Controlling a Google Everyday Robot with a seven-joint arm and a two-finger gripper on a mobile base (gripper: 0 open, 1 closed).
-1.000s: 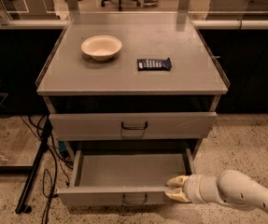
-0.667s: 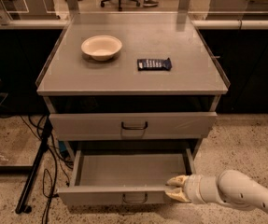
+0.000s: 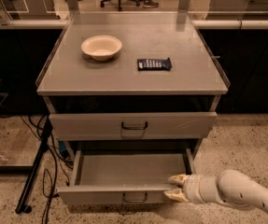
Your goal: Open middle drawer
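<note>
My claw (image 3: 175, 186) sits at the right end of the pulled-out middle drawer (image 3: 124, 171), fingers spread narrowly around its front edge; next, let go and retreat.

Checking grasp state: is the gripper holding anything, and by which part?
The gripper is at the top edge of the open middle drawer front, right of its pull; one finger above, one below. It has no firm hold.

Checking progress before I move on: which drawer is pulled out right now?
The middle drawer, the lower of the two visible, stands open; the claw is at its front right edge. The upper drawer is shut.
</note>
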